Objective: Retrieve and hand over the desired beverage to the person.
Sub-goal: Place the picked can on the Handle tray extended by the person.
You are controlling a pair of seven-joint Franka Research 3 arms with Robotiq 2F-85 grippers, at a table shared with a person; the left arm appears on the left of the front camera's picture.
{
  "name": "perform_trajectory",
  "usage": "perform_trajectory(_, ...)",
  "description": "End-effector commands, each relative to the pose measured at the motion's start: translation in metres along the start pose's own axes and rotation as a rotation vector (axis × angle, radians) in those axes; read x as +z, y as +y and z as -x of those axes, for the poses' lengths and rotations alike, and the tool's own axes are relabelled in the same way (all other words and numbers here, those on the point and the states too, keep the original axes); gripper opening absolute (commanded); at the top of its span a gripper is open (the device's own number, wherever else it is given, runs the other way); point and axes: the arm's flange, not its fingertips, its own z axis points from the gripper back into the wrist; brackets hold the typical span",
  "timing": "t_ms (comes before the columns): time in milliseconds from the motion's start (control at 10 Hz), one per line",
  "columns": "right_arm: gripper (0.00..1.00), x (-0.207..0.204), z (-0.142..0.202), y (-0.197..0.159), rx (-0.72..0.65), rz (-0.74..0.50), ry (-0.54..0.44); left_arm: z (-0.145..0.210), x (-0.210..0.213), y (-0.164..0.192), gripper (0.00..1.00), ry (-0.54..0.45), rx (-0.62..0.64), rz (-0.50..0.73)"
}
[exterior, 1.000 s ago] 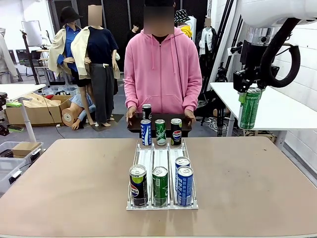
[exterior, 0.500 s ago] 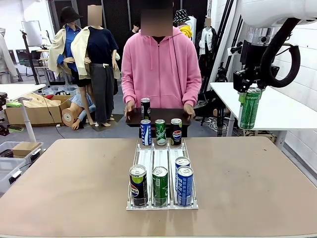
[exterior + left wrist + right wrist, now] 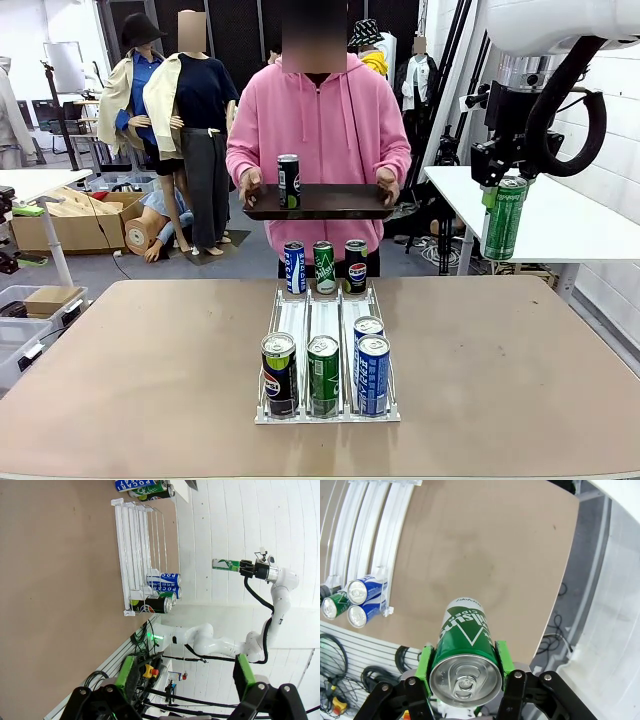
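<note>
— What's over on the left side of the bench (image 3: 130, 380)?

— Bare brown top from the left edge to the middle, plenty of room to move. In its wrist view the left gripper (image 3: 185, 680) has its jaws spread wide with nothing between them, high above the bench.

— And the middle?

— A white wire rack (image 3: 327, 352) runs from near the front edge toward the far edge. At its near end stand a dark cola can (image 3: 279, 373), a green can (image 3: 322, 375) and two blue cans (image 3: 371, 368); at its far end three more cans (image 3: 325, 266) stand in a row. The lanes between are open.

— The person?

— Behind the far edge, the person (image 3: 318, 140) in a pink hoodie holds a dark tray (image 3: 318, 201) level at chest height with both hands, well above the rack. One black can (image 3: 289, 181) stands upright on the tray's left part; the rest of it is bare.

— The right side?

— The bench is clear up to its right edge. Above the bench, inside that edge, the right gripper (image 3: 503, 180) has its jaws closed on the top of a tall green can (image 3: 504, 218), which hangs upright in the air, apart from the person and the tray.
</note>
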Motion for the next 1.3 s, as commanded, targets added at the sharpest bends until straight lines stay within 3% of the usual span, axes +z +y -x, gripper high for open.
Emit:
perform_trajectory(0, 0.0, 0.003, -0.001, -0.001, -0.011, 0.003, -0.008, 0.003, 0.0, -0.002, 1.0, -0.006, -0.001, -0.003)
perform_trajectory(1000, 0.0, 0.0, 0.0, 0.0, 0.0, 0.0, 0.0, 0.003, 0.0, -0.002, 1.0, -0.006, -0.001, -0.003)
perform_trajectory(1200, 0.0, 0.007, -0.013, 0.011, 0.041, -0.035, -0.017, 0.003, 0.0, -0.002, 1.0, -0.006, -0.001, -0.003)
